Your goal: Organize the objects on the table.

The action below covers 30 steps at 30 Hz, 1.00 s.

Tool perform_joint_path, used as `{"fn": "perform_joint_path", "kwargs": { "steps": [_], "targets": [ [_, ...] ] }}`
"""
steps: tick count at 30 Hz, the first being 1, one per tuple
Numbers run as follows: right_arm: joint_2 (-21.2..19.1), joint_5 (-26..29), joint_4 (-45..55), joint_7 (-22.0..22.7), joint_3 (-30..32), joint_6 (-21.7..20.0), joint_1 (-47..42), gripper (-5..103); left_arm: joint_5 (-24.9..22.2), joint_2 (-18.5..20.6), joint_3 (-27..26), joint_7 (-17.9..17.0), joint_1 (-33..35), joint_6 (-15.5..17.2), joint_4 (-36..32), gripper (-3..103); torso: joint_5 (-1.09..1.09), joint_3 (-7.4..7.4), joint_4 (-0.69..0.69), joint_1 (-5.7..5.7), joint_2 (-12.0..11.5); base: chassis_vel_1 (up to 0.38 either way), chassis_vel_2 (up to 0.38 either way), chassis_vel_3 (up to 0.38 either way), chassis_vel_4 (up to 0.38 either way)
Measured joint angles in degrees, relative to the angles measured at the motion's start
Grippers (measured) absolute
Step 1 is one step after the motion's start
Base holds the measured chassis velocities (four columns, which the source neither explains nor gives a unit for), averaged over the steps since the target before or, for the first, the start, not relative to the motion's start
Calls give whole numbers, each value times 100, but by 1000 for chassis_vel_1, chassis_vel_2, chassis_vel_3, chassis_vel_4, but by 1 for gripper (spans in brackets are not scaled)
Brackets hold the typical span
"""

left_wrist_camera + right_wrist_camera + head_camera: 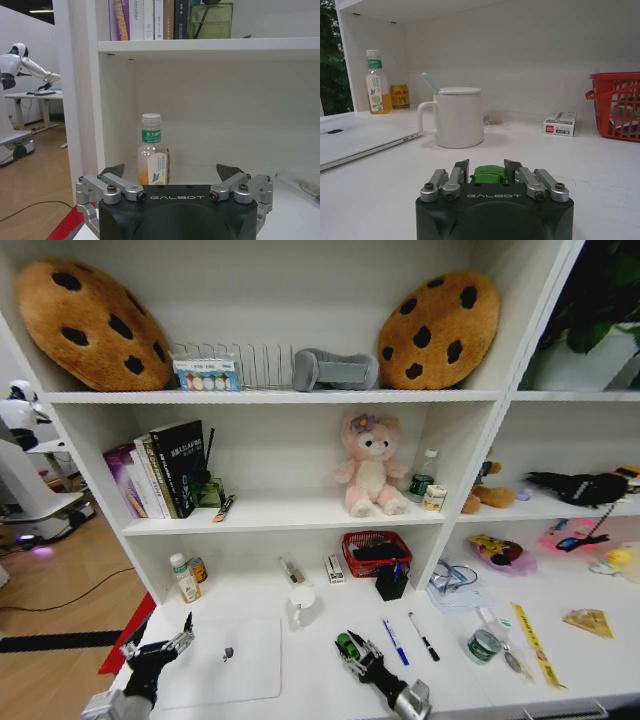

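The slim white laptop (215,665) lies closed at the front left of the white table (330,680). My left gripper (158,640) hovers open over the laptop's left edge, facing the clear white-capped bottle (151,150) that stands by the shelf wall (183,578). My right gripper (347,644) is low over the table's front middle, closing on the tiny green toy car (490,174). Just right of it lie the blue pen (394,640) and the black pen (424,636).
A white lidded mug (301,605) stands behind the laptop, with a small can (399,96) beside the bottle. A red basket (375,552), a black pen holder (391,582) and a small box (560,123) sit at the back. Tape rolls, glasses and toys clutter the right side.
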Motion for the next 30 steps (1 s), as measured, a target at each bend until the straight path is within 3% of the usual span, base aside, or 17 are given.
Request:
{"fn": "perform_joint_path", "kwargs": {
  "steps": [3, 14, 22, 27, 30],
  "targets": [
    [42, -18, 5, 2, 25, 0, -27, 34, -19, -23, -1, 0, 11, -24, 14, 100, 0, 0, 0, 0, 0, 0, 0, 0, 0],
    [47, -91, -10, 9, 74, 21, -22, 34, -16, -30, 44, -11, -14, -59, 33, 100, 1, 0, 0, 0, 0, 0, 0, 0, 0],
    [-137, -56, 933, 56, 316, -16, -349, 34, 49, -86, 172, -15, -32, -61, 98, 100, 0, 0, 0, 0, 0, 0, 0, 0, 0],
    [-643, 710, 2073, 236, 691, -412, -150, 34, 92, -73, 272, -29, -78, -61, 115, 100, 0, 0, 0, 0, 0, 0, 0, 0, 0],
    [-765, 933, 2268, 291, 748, -546, 20, 34, 101, -74, 281, -29, -78, -61, 115, 100, 0, 0, 1, 0, 0, 0, 0, 0, 0]
  ]
}}
